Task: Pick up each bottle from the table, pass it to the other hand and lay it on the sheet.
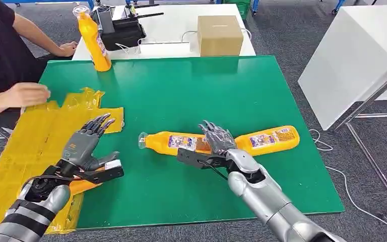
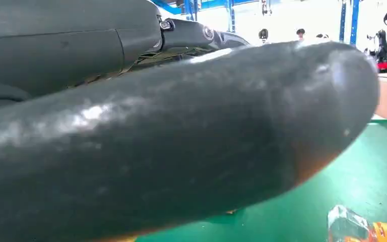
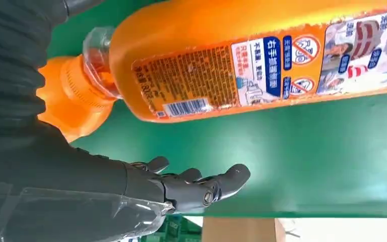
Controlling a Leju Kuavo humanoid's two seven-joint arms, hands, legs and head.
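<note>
Just bottle (image 1: 174,141) beside right hand (image 1: 217,139)

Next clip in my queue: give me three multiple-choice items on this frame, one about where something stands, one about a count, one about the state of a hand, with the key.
1. Where does the upright bottle stand?
A. at the green mat's far left corner
B. on the yellow sheet
C. on the cardboard box

2. How many orange bottles lie flat on the green mat?
A. none
B. two
C. four

3. What is the right hand doing?
A. carrying a bottle high above the mat
B. hovering open at the lying bottles, fingers apart
C. pressing on the box

Key: 1 A, it stands by the mat's far edge near a person's arm. 2 B, the head view shows them end to end. 3 B, the right wrist view shows nothing held.
</note>
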